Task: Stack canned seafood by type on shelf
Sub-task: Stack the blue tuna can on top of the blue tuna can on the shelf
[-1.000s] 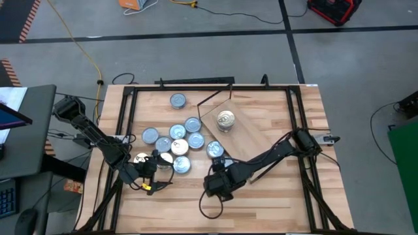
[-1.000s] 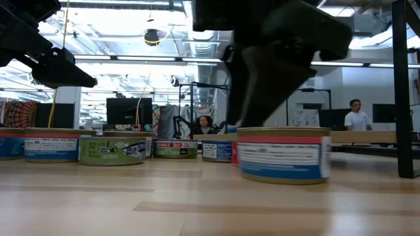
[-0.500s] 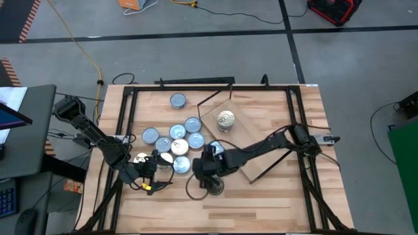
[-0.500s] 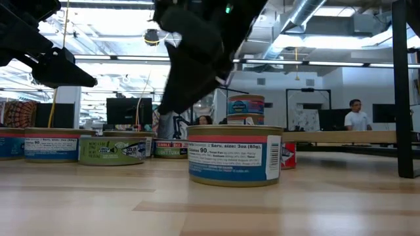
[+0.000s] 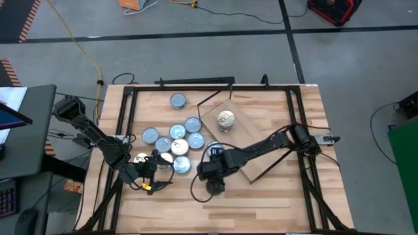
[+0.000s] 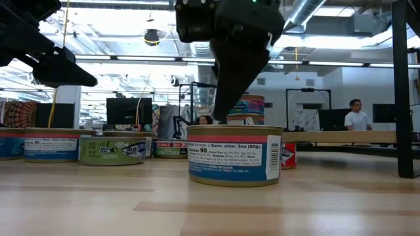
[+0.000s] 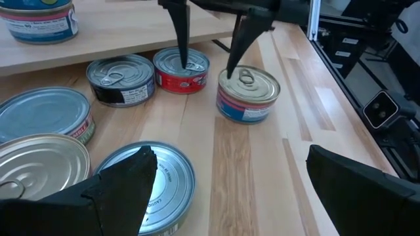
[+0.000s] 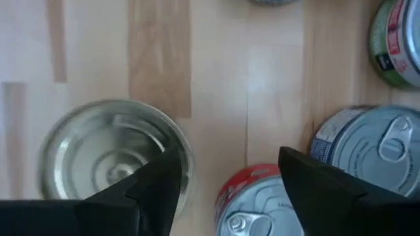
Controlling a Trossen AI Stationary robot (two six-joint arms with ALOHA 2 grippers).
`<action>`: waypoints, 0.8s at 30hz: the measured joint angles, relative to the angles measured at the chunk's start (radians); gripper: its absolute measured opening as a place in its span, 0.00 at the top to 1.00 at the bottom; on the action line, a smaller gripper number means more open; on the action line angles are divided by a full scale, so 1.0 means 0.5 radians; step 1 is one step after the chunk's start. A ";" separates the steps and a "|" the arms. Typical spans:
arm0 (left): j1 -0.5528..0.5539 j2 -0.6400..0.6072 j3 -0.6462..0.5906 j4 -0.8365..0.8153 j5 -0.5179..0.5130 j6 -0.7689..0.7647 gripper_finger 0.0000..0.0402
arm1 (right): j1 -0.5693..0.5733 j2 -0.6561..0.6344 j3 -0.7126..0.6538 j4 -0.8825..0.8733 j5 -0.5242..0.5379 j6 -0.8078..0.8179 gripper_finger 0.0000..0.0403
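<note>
Several round tins (image 5: 176,140) with silver lids stand clustered left of centre on the table. Another tin (image 5: 225,121) sits on top of a can on the light-wood shelf (image 5: 251,140). A tin with a blue and red label (image 6: 235,156) stands alone nearer the front edge. My right gripper (image 7: 207,69) is open and points down. One finger hangs over a red tin (image 7: 182,69) and the other over the far rim of the blue-and-red tin (image 7: 248,95). My left gripper (image 7: 230,157) waits open at the cluster's near left.
Dark frame bars (image 5: 127,124) run along the table's left, right and far sides. The shelf lies turned at an angle, right of centre. Bare planks (image 5: 261,202) stretch along the near edge. People stand in the room beyond the table (image 6: 357,118).
The blue-and-red tin has shifted a little toward the table's left and now stands still on its own. My right gripper has come off it, risen slightly, moved toward the far edge and the red tin, and rolled about its own axis.
</note>
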 joint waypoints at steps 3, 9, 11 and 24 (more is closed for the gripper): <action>0.000 0.000 0.000 0.003 0.000 -0.001 0.06 | -0.014 0.002 -0.022 0.022 0.002 0.007 0.33; 0.000 0.000 0.000 0.003 -0.003 0.001 0.06 | -0.016 0.002 -0.122 0.126 0.009 -0.023 0.38; 0.000 0.000 0.000 0.002 -0.006 0.003 0.06 | -0.016 0.002 -0.143 0.130 0.008 -0.024 0.41; 0.000 0.000 0.000 -0.005 -0.012 0.006 0.06 | 0.015 -0.021 -0.023 0.105 -0.057 -0.131 0.63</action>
